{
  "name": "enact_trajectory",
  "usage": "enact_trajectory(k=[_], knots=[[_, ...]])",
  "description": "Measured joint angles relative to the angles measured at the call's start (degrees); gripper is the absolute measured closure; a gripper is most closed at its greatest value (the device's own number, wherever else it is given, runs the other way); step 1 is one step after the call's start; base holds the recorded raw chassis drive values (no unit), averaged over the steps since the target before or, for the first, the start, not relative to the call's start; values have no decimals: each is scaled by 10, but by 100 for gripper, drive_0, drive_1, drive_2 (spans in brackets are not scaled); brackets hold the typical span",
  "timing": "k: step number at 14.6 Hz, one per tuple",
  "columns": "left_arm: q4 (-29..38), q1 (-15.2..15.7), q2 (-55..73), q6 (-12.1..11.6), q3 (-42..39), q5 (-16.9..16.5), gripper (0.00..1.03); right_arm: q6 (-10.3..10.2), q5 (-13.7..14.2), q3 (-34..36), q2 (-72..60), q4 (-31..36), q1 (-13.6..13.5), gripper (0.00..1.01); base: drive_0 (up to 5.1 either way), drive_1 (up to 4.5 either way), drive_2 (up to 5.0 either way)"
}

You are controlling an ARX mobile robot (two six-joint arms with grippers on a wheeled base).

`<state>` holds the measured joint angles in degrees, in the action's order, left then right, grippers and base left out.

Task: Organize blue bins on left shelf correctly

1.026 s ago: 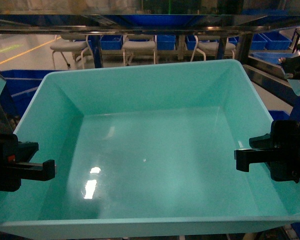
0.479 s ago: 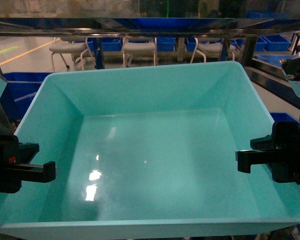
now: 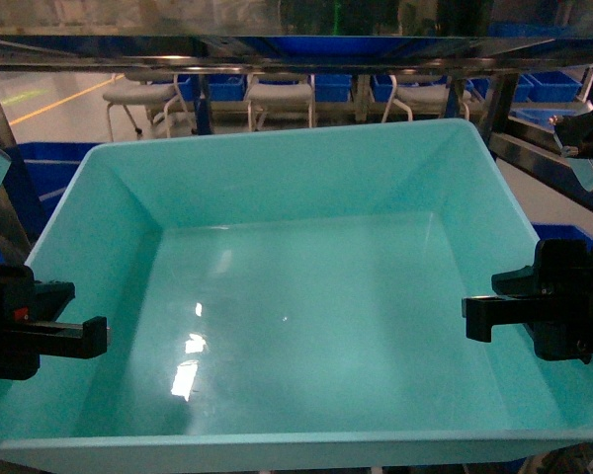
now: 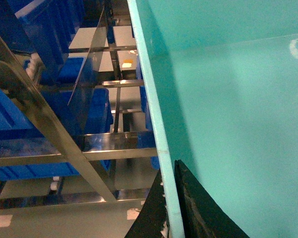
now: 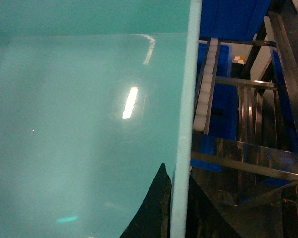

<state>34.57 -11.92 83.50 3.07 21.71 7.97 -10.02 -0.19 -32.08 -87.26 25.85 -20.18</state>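
Head view: aqua bin (image 3: 296,296) fills my frame, below a steel shelf rail (image 3: 277,47).
Left wrist: left tool (image 4: 171,208) clamps the bin's left wall.
Right wrist: right tool (image 5: 176,208) clamps its right wall, blue bins (image 5: 223,89) beyond.

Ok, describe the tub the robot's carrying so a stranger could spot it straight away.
Start at the steel rack across the top of the head view. Just below it, filling the view, is the aqua tub, each side wall pinched by a claw. The neighbouring bins are darker royal blue.
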Motion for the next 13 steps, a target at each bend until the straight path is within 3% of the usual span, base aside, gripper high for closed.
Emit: enact_trajectory(k=[3, 9, 10, 11, 13], knots=[[-1, 0, 0, 0, 0, 0, 101, 0, 0, 0, 0, 0, 0, 99, 273, -142, -142], [0, -2, 0, 0, 0, 0, 101, 0, -2, 0, 0, 0, 3, 99, 0, 0, 0], [1, -2, 4, 0, 2, 0, 101, 0, -1, -5, -5, -7, 9, 99, 0, 0, 0], [-21, -3, 68, 2, 58, -15, 101, 4, -7, -65, -69, -42, 35, 99, 0, 0, 0], [-28, -12, 121, 0, 103, -16, 101, 12, -17, -101, -122, -45, 58, 99, 0, 0, 0]])
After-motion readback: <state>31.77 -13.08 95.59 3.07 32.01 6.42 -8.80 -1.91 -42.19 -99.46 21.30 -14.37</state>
